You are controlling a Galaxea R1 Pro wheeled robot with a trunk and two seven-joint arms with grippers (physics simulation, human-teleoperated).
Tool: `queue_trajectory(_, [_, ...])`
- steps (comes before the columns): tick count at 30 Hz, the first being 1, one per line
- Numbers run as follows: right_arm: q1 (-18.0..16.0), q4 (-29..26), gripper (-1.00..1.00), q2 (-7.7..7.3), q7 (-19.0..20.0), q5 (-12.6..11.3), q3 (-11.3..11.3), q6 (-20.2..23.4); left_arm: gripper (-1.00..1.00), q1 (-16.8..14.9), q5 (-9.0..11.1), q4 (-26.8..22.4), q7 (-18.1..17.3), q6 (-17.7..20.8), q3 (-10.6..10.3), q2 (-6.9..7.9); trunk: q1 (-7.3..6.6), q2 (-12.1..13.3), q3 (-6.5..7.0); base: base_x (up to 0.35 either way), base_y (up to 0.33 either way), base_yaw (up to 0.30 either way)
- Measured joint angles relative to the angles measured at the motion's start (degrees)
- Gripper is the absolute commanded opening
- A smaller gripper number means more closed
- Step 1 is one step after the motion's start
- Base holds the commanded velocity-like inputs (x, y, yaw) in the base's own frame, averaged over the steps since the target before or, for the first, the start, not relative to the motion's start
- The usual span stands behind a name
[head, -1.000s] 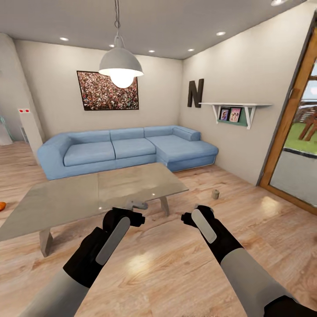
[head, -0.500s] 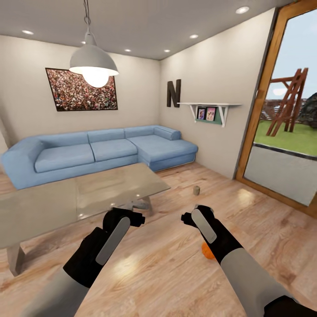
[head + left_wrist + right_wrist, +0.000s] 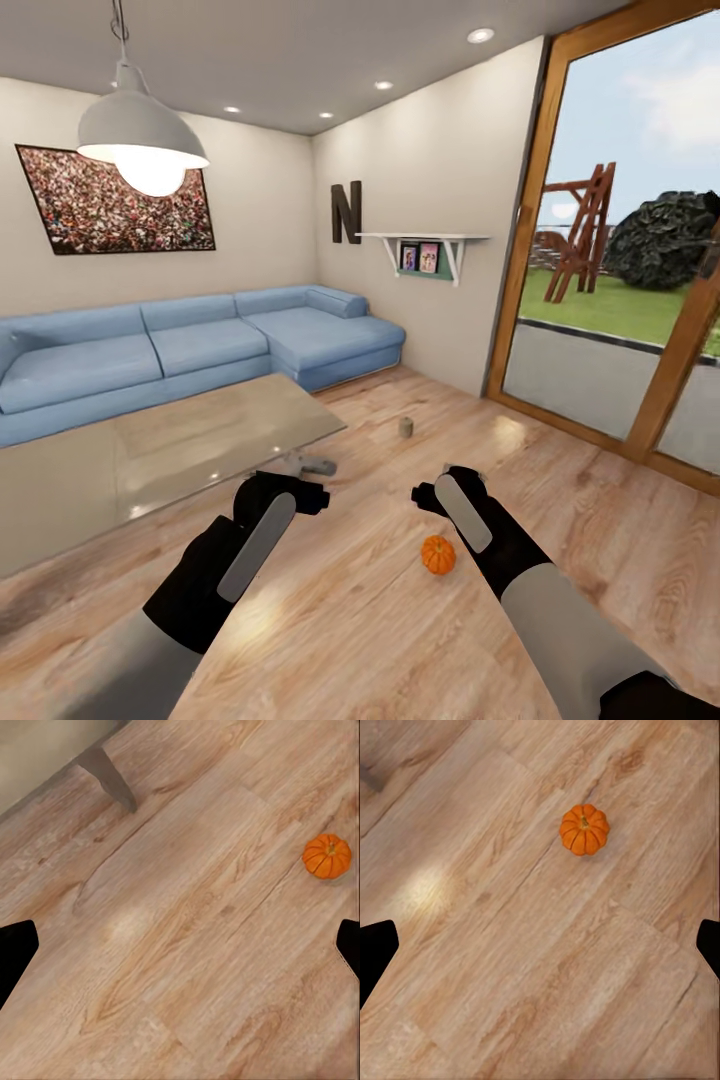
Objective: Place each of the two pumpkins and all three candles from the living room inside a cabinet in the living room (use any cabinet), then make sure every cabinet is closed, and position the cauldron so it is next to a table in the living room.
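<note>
One small orange ribbed pumpkin lies on the wood floor just below my right gripper. The same pumpkin shows in the right wrist view ahead of the open fingers, and the pumpkin shows in the left wrist view off to one side. My left gripper hovers open over bare floor near the glass-topped table. A small greyish cylinder, possibly a candle, stands on the floor beyond. Both grippers hold nothing. The cabinet and the cauldron are out of view.
A blue corner sofa lines the far wall behind the table. A wood-framed glass door fills the right wall. A table leg stands close to my left arm. A pendant lamp hangs above the table.
The camera has swung to the right, so sofa and table slid left in the picture. The pumpkin on the floor came into sight beside my right arm. Both arms hold the same pose.
</note>
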Motion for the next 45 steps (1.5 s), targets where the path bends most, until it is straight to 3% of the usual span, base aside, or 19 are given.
queue_trajectory(10, [0.0, 0.0, 1.0, 0.01, 0.0, 0.0, 0.0, 0.0, 1.0, 0.0, 0.0, 0.0, 0.1, 0.0, -0.2, 0.01, -0.02, 0.0, 0.0, 0.145, -0.1, -0.193])
queue_trajectory(45, [0.0, 0.0, 1.0, 0.01, 0.0, 0.0, 0.0, 0.0, 1.0, 0.0, -0.1, 0.0, 0.2, 0.0, -0.5, 0.01, -0.03, 0.0, 0.91, 0.252, -0.22, -0.255])
